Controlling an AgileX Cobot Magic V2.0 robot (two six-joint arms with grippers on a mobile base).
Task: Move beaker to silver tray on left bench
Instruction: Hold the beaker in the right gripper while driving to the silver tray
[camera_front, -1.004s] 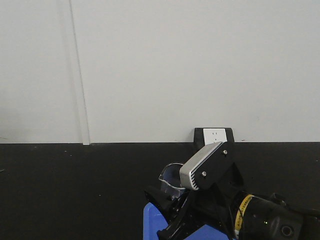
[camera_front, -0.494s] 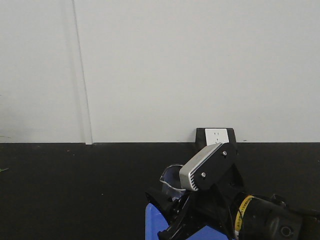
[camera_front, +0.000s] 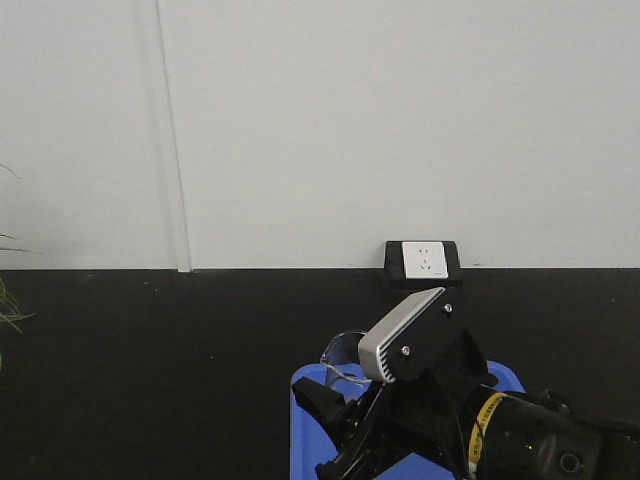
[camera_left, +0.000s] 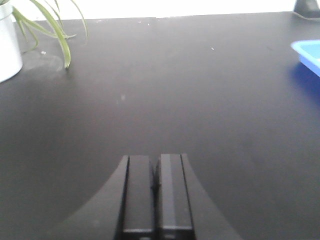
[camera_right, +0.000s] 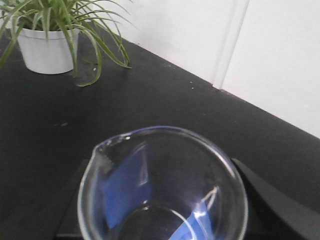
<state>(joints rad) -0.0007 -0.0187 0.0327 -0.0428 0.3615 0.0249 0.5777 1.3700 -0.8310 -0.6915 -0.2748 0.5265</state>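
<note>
The small clear glass beaker (camera_right: 125, 190) fills the lower half of the right wrist view, its pour lip at the upper left. My right gripper (camera_right: 165, 210) is shut on it, one dark finger on each side. In the front view the beaker (camera_front: 340, 352) hangs well above the level of the bright blue tray (camera_front: 300, 425), ahead of my right gripper (camera_front: 345, 400). My left gripper (camera_left: 155, 165) is shut on nothing, low over the black bench top (camera_left: 165, 90). The silver tray is out of view.
A spider plant in a white pot (camera_right: 47, 50) stands on the black worktop near the wall, and the pot (camera_left: 7, 45) also shows at the far left. A corner of the blue tray (camera_left: 307, 52) lies right. A wall socket (camera_front: 423, 260) sits at the bench's back edge.
The front view has shifted: the socket and the bench's back edge sit higher, plant leaves now show at the left, and more of the blue tray shows. The beaker stays in my right gripper.
</note>
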